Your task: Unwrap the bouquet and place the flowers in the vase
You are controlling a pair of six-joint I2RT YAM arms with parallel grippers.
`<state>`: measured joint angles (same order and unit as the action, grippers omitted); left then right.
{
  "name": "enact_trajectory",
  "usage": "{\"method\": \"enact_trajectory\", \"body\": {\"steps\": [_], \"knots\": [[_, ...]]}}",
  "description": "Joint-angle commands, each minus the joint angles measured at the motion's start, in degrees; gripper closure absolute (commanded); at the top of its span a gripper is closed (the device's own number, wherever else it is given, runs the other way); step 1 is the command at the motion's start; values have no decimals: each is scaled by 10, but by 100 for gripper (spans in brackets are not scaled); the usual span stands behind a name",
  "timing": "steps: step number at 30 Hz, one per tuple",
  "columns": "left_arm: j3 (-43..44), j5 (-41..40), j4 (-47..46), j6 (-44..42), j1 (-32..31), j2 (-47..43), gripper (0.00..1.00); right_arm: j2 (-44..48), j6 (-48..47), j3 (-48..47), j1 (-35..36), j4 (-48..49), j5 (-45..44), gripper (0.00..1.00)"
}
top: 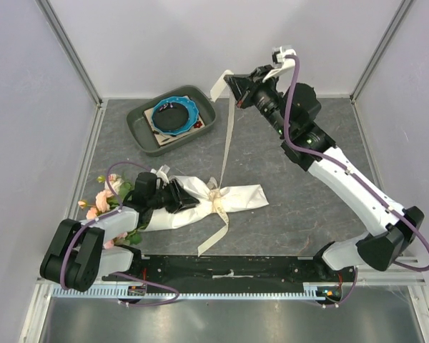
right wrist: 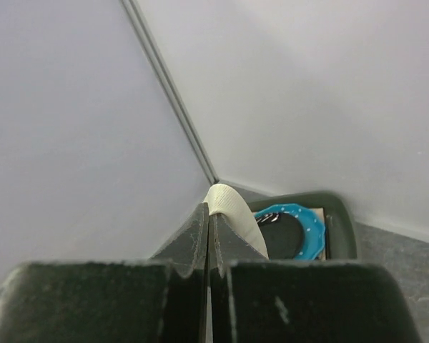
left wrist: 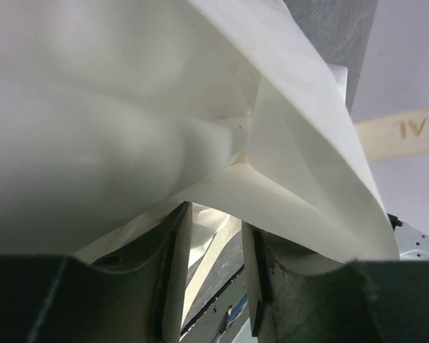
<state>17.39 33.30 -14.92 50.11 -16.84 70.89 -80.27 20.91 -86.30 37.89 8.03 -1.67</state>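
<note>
The right arm was stretched up and away toward the far side of the table [top: 300, 161]. The right gripper [top: 234, 84] was pinched tight on the end of the cream ribbon [top: 227, 139], which ran taut down to the bouquet [top: 236, 196]. The left arm lay low, with the left gripper [top: 177, 197] at the wrap's wide end. Its fingers [left wrist: 168, 243] stood partly apart, and loose cream-white paper [left wrist: 129, 107] lay beneath them. The bouquet lay on its side near the table's front, its pink roses [top: 104, 199] pointing left.

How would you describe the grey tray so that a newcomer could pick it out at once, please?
Start at the far left corner of the dark table. There sits a grey-green rectangular tray carrying a bright blue scalloped dish. Unlike the soft cream paper bouquet nearer the arms, it is the only rigid container in view.
</note>
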Motion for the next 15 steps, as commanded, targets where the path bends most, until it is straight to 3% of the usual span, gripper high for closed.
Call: {"method": "enact_trajectory", "body": {"steps": [1, 9, 15], "knots": [[1, -4, 16, -9, 1, -28, 57, -52, -22, -56, -29, -17, 14, 100], [12, 15, 39, -19, 1, -59, 50, -153, 5, -159, -96, -35, 58, 100], [22, 57, 42, -15, 1, -129, 32, -252, 13, -158, -120, -65, 62, 99]]}}
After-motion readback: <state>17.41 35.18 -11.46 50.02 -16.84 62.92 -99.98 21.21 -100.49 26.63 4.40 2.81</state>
